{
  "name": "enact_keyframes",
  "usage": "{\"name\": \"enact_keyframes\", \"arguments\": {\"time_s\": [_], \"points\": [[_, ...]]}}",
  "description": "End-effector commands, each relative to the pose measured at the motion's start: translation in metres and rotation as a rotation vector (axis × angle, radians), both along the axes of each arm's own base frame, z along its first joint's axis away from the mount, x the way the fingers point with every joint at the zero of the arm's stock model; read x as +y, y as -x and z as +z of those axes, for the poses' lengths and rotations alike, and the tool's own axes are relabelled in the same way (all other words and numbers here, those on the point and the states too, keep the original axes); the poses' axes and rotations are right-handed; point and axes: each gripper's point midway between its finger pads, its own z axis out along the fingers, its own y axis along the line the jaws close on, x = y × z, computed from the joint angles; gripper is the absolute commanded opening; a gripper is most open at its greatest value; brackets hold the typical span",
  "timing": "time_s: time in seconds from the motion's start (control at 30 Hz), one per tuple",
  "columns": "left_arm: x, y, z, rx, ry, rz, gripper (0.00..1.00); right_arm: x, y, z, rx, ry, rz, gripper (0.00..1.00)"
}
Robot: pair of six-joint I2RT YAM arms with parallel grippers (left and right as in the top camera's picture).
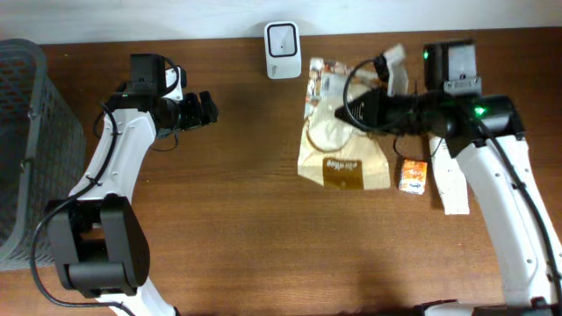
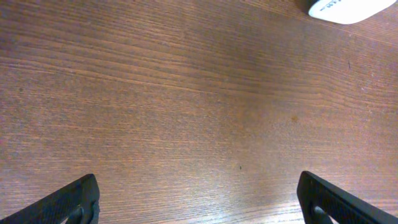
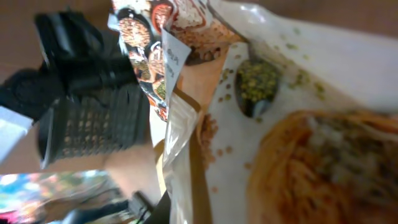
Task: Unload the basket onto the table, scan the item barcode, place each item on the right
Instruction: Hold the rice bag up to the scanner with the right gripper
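Pouch | close beneath right gripper, jaws closed | left gripper well apart

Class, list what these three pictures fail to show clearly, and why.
Pouch barcode: overhead, too small; right wrist, blurred close-up.
Scanner: left wrist, cut off by the top edge.
Orange box print: overhead, too small.
Right claw grip on pouch: overhead, its own body hides the tips.

Mock shop checkout: scanner, basket, packaged groceries.
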Motion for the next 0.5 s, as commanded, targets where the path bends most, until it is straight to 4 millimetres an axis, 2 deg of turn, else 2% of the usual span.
{"name": "enact_keyframes", "arguments": {"time_s": [0.0, 0.07, 0.17, 0.23, 0.47], "points": [[0.002, 0.0, -0.001, -0.002, -0.015, -0.007, 0.99, 0.0, -0.032, 0.035, -0.229, 0.189, -0.04, 0.04], [0.002, 0.0, -0.001, -0.002, -0.015, -0.007, 0.99, -0.007, -0.062, 0.029, -0.338, 0.393, -0.115, 0.04], [0.002, 0.0, -0.001, -0.002, -0.015, -0.006, 0.99, 0.0, -0.095, 0.017, -0.479, 0.604, -0.131, 0.04], [0.001, 0.0, -0.001, -0.002, -0.015, -0.008, 0.99, 0.002, -0.13, 0.004, -0.585, 0.824, -0.193, 0.04], [0.001, 0.0, -0.001, -0.002, -0.015, -0.007, 0.99, 0.02, -0.195, -0.029, -0.813, 1.229, -0.144, 0.04]]}}
